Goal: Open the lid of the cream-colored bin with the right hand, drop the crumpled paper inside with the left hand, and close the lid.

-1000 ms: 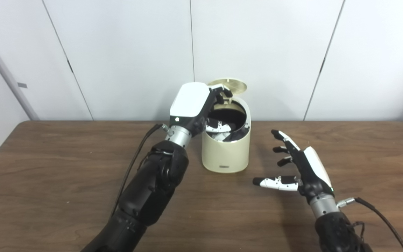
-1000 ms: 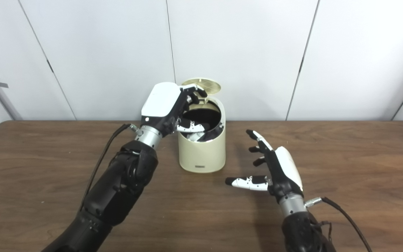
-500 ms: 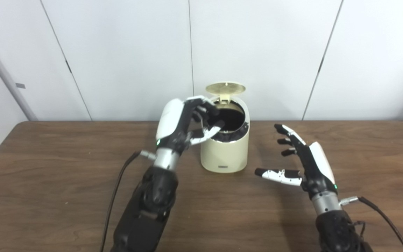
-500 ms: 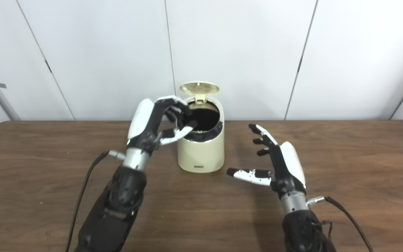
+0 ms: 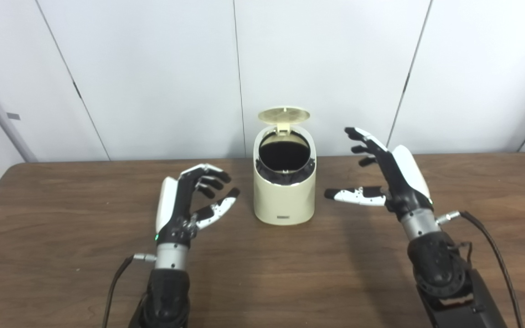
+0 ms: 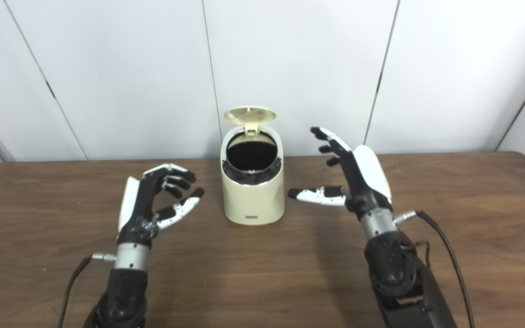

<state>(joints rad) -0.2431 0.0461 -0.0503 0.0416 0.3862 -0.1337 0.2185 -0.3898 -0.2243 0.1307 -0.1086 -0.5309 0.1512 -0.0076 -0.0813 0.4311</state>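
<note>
The cream-colored bin (image 5: 284,191) stands upright at the tabletop's (image 5: 62,255) centre, its lid (image 5: 284,115) hinged up at 12 o'clock. The left robot hand (image 5: 185,207) hovers at the bin's 9 o'clock, fingers loosely curled and empty. The right robot hand (image 5: 388,177) hovers at 3 o'clock, fingers spread wide, holding nothing. The bin's dark inside possibly hides the paper.

Open-lidded bin (image 6: 253,200) between empty hands

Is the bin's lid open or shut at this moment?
Open: the lid stands tipped back behind the cream-colored bin, and its dark mouth is uncovered. Neither hand touches it.
</note>
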